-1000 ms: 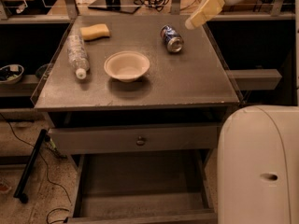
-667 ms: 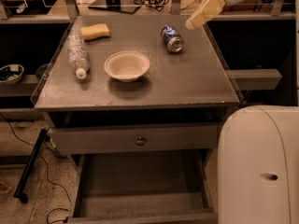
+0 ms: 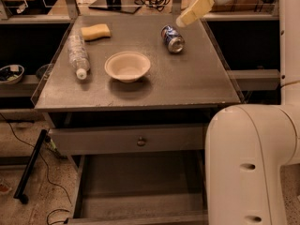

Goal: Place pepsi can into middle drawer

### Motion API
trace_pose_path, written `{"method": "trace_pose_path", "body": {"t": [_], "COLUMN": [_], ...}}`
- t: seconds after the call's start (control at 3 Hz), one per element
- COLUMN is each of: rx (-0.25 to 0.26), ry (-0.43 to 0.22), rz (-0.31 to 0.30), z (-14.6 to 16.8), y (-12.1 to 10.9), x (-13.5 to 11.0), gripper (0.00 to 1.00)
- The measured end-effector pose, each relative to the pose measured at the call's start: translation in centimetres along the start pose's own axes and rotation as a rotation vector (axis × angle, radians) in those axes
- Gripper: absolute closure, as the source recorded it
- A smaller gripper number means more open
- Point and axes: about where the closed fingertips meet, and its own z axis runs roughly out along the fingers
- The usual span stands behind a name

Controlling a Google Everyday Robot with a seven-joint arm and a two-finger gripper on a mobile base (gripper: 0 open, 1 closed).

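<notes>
Middle drawer [image 3: 140,198] pulled open at btm w/ bare floor, knob drawer [image 3: 126,139] above it closed, then on the tabletop [image 3: 187,78]: paper bowl [image 3: 127,65] ctr, plastic bottle [image 3: 77,54] lying left, sponge [image 3: 96,31] far left, pepsi can [image 3: 172,38] on its side far right, gripper [image 3: 183,19] just behind it (open or closed: can't tell).

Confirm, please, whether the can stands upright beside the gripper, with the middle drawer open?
Not quite: the camera view shows the can lying on its side, not upright. It is beside the gripper, and the middle drawer is open.
</notes>
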Motion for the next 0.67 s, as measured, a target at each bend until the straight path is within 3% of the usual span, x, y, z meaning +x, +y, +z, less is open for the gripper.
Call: {"method": "trace_pose_path", "body": {"t": [0.33,0.67], "rx": [-0.019,-0.037], "ry": [-0.012,-0.013], "rz": [-0.038,-0.109], "z": [2.8,5.4], "y": [0.2,1.0], "x": [-1.3,-4.1], "gripper": [0.0,0.0]}}
